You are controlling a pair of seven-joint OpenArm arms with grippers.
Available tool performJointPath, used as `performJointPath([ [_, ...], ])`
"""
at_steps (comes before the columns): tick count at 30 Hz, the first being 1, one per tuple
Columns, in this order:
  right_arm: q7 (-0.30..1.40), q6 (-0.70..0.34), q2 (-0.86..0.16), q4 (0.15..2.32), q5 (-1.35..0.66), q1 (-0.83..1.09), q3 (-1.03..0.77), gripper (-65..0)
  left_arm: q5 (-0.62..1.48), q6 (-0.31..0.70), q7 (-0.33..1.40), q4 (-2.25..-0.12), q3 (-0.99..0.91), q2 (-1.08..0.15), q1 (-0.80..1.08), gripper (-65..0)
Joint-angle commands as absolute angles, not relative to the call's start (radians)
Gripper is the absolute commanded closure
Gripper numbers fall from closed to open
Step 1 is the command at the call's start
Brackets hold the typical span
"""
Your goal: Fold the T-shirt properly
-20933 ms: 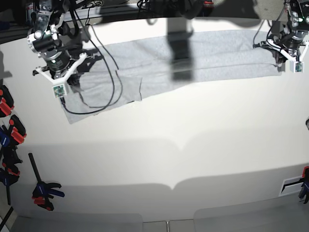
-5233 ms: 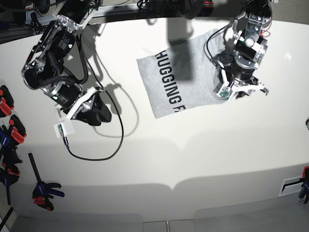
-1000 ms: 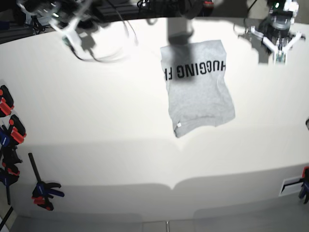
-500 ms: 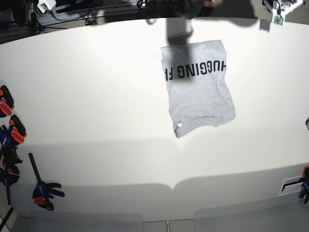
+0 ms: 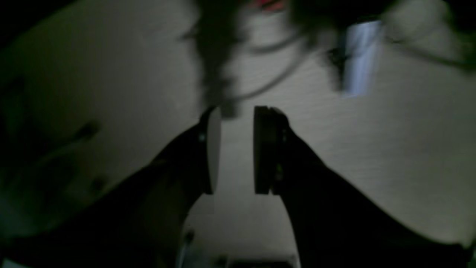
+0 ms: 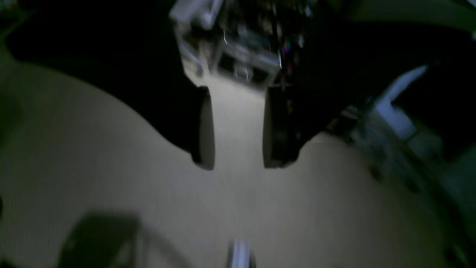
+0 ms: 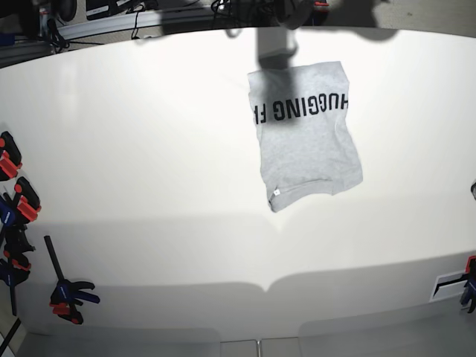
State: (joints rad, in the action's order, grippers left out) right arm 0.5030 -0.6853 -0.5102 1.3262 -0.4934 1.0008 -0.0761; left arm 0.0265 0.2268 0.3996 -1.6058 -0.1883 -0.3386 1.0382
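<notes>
Left hand (image 5: 235, 149) and right hand (image 6: 236, 128) parted, holding nothing.

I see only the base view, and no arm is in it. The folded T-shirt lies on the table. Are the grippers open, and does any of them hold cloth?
Observer: In the left wrist view, the left gripper is open, with bare table between its fingers.
Operator: And the right one?
Observer: In its own wrist view, the right gripper is open too, and nothing is held.
Operator: Does a wrist camera see the T-shirt?
Observer: No. Both show only pale table and blurred dark equipment; no grey cloth appears there.
</notes>
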Motion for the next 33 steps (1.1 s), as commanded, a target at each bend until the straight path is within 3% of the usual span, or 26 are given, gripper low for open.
performJointPath([
  [1, 0.422, -0.698, -0.511, 1.301, -0.500, 0.982, -0.048, -21.0, 0.027, 0.239, 0.360, -1.575, -0.160, -0.344, 1.026, -13.7],
  [4, 0.168, -0.698, -0.497, 1.187, -0.483, 0.876, 0.059, -21.0, 0.027, 0.248, 0.251, -1.414, -0.049, -0.344, 0.914, -13.7],
  [7, 0.130, -0.698, -0.450, 1.075, -0.393, 0.754, 0.125, -21.0, 0.027, 0.248, 0.073, -1.216, 0.042, -0.343, 0.802, -13.7],
  [10, 0.103, -0.694, -0.392, 0.959, -0.325, 0.644, 0.177, -21.0, -0.054, 0.247, -0.233, -0.971, 0.087, -0.326, 0.689, -13.7],
  [14, 0.046, -0.604, -0.333, 0.794, -0.226, 0.523, 0.236, -21.0, -0.134, 0.247, -0.356, -0.644, 0.087, -0.253, 0.532, -13.7],
  [19, -0.136, -0.467, -0.269, 0.590, -0.080, 0.426, 0.272, -21.0, -0.195, 0.233, -0.791, -0.334, 0.087, -0.193, 0.426, -13.7],
  [22, -0.177, -0.408, -0.246, 0.482, -0.051, 0.395, 0.272, -21.0, -0.190, 0.232, -0.603, -0.262, 0.087, -0.165, 0.397, -13.7],
  [25, -0.155, -0.391, -0.243, 0.422, -0.056, 0.388, 0.272, -21.0, -0.190, 0.233, -0.527, -0.247, 0.087, -0.159, 0.401, -13.7],
  [31, 0.172, -0.383, -0.244, 0.419, -0.192, 0.379, 0.271, -21.0, -0.073, 0.233, -0.440, -0.249, 0.087, -0.163, 0.393, -13.7],
  [33, 0.210, -0.379, -0.244, 0.419, -0.205, 0.374, 0.272, -21.0, -0.044, 0.232, -0.424, -0.254, 0.087, -0.165, 0.391, -13.7],
])
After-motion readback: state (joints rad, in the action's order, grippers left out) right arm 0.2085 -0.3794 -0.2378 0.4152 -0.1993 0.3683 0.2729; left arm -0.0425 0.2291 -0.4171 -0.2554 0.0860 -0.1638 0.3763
